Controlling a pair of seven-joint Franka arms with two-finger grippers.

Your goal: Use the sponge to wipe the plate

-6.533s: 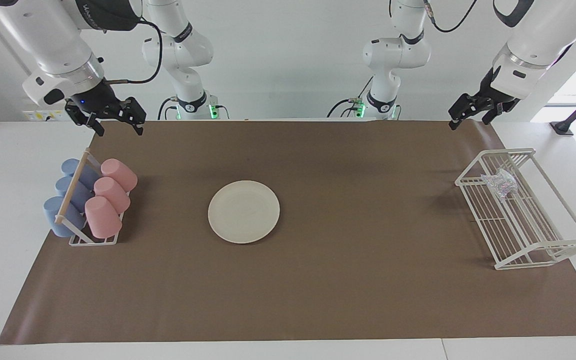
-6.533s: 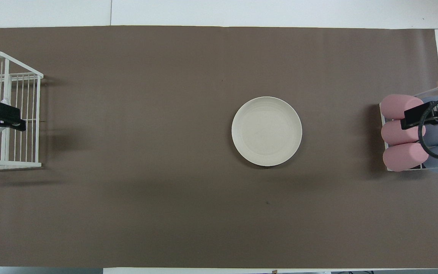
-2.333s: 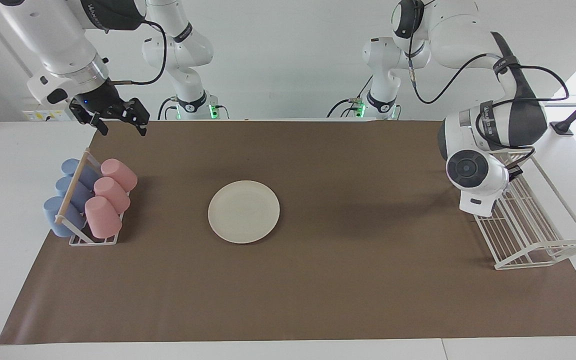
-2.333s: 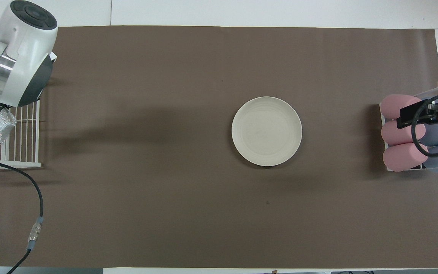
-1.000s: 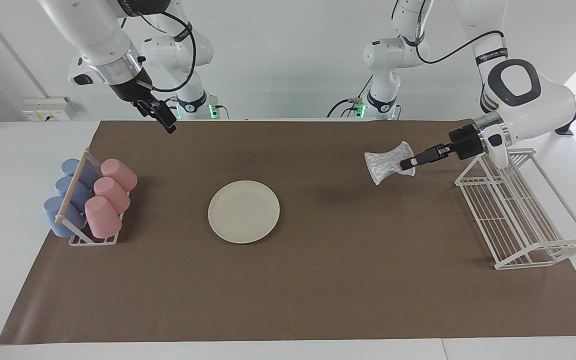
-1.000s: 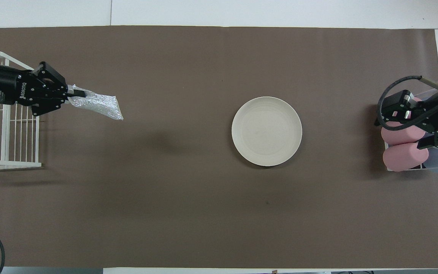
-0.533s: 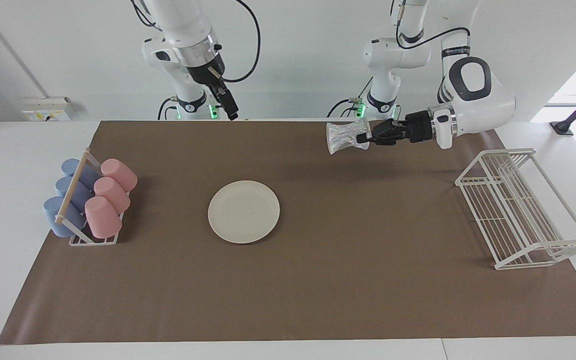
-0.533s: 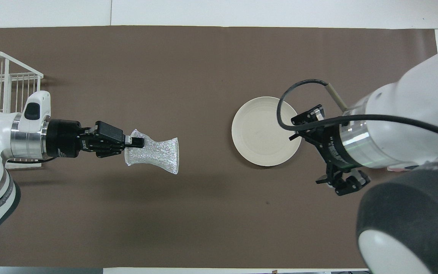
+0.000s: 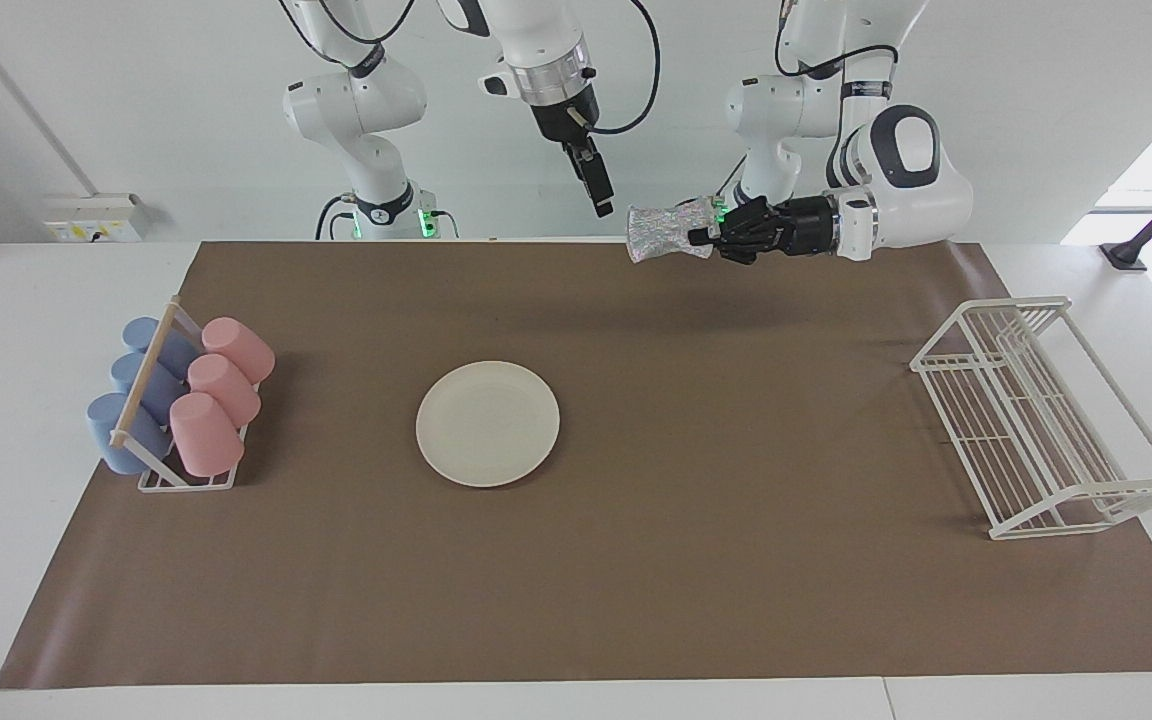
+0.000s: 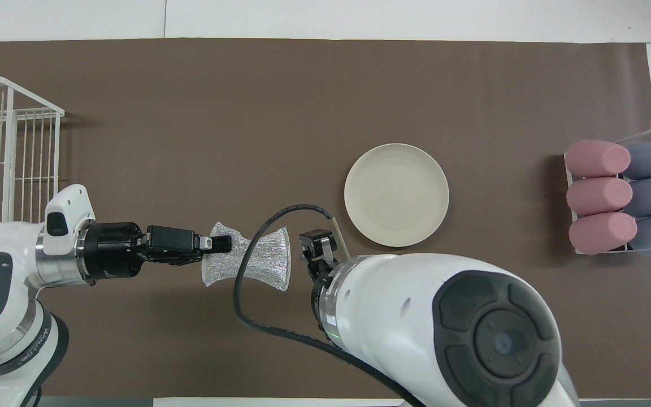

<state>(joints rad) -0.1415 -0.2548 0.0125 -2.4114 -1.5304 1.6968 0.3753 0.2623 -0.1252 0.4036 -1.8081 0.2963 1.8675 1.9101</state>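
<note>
**Sponge held aloft, handover likely**

The sponge (image 9: 669,230) is pinched at one end by the left gripper (image 9: 708,235) and held high over the mat's near edge, close to the robots. The right gripper (image 9: 598,196) hangs just beside it, with its fingers apparently spread, though this is poorly seen. A handover seems to be in hand; next, the sponge must be brought down onto the plate (image 9: 487,423), which lies untouched mid-mat. The wire rack (image 9: 1036,420) holds nothing. Six cups (image 9: 201,392) lie in their holder.
</note>
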